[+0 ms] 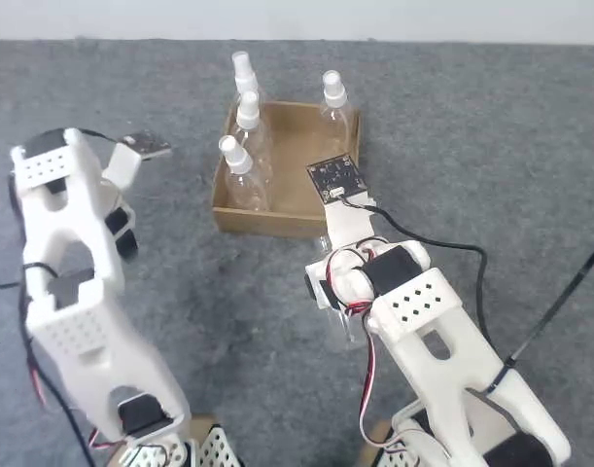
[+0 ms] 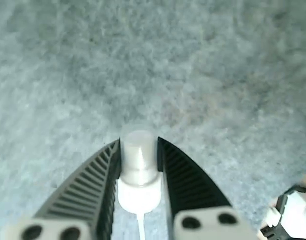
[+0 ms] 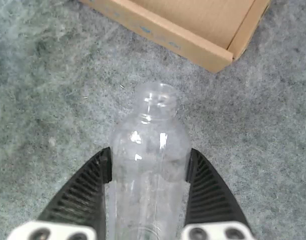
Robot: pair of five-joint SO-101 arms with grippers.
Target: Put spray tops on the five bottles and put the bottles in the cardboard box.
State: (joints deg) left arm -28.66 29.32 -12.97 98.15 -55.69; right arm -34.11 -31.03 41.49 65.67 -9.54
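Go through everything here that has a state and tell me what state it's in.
left gripper: shut on the spray top.
spray top: held, not on a bottle.
right gripper: shut on the uncapped bottle.
uncapped bottle: neck open, outside the cardboard box.
four capped bottles: upright, tops on.
cardboard box: open at the top.

spray top (image 2: 138,170): blurred up close, dip tube cut off by picture edge | open bottle (image 3: 148,160): base cut off in right wrist view, mostly hidden beneath right arm (image 1: 425,302) in high view | cardboard box (image 3: 193,30): partly cut off by edge
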